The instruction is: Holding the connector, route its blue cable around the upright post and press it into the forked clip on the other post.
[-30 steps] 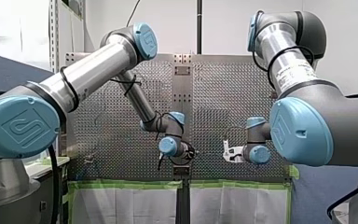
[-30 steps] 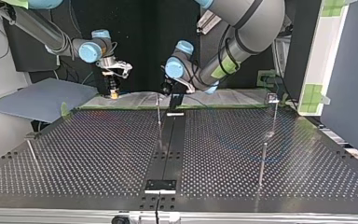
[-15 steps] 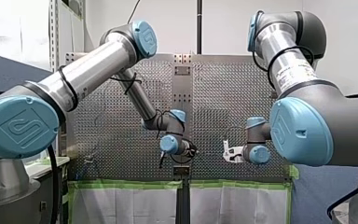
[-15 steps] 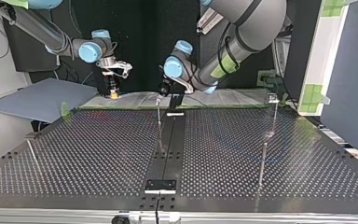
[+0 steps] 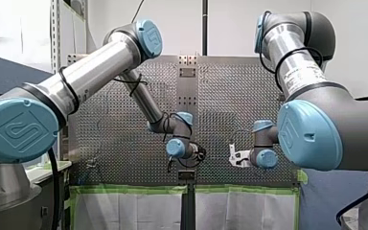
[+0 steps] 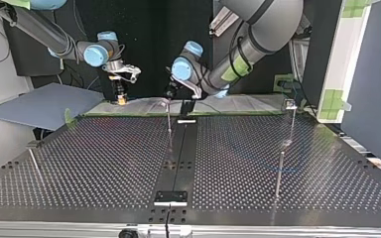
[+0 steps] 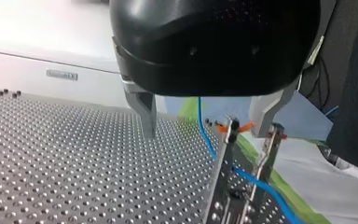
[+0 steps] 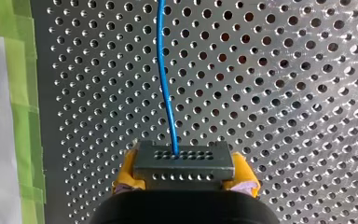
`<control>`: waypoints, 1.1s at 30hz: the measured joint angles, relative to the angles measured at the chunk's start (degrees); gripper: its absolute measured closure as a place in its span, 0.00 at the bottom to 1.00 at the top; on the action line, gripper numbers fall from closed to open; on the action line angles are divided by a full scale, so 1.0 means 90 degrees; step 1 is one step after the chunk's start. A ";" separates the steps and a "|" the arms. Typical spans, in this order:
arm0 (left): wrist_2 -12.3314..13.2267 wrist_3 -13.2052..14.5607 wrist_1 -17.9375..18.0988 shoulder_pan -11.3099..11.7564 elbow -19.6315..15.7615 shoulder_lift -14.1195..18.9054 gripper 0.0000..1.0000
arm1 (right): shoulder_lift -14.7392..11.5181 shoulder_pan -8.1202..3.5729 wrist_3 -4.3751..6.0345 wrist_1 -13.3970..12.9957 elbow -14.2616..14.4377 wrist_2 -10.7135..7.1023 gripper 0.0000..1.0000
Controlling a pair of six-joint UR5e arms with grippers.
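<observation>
My right gripper [image 8: 184, 176] has yellow pads and is shut on a grey connector [image 8: 184, 161]. A blue cable [image 8: 165, 70] leaves the connector and runs ahead over the perforated plate. In the top view this gripper [image 6: 121, 96] hangs near the table's far edge at the left. My left gripper [image 7: 207, 133] is black, with its metal fingers [image 7: 147, 114] open. The blue cable [image 7: 205, 135] hangs between them, touching neither. Just ahead stand two thin posts with orange tips [image 7: 230, 128] [image 7: 274, 135], and the cable passes by them. In the top view this gripper [image 6: 169, 94] hovers above an upright post [image 6: 168, 119].
More thin posts stand at the top view's right [image 6: 291, 114] [image 6: 279, 173] and left [image 6: 33, 161]. A dark centre strip [image 6: 178, 158] splits the perforated table [image 6: 104, 163]. Green tape and white sheeting [image 5: 134, 206] line the near edge in the front view.
My left gripper has shifted toward the top view's left, coming over the upright post. My right arm has stayed still, holding the connector.
</observation>
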 joint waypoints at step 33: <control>0.0380 -0.0613 0.0156 -0.0334 -0.0001 -0.0009 0.00 | -0.0002 0.0015 -0.0010 0.0054 0.0000 -0.0010 1.00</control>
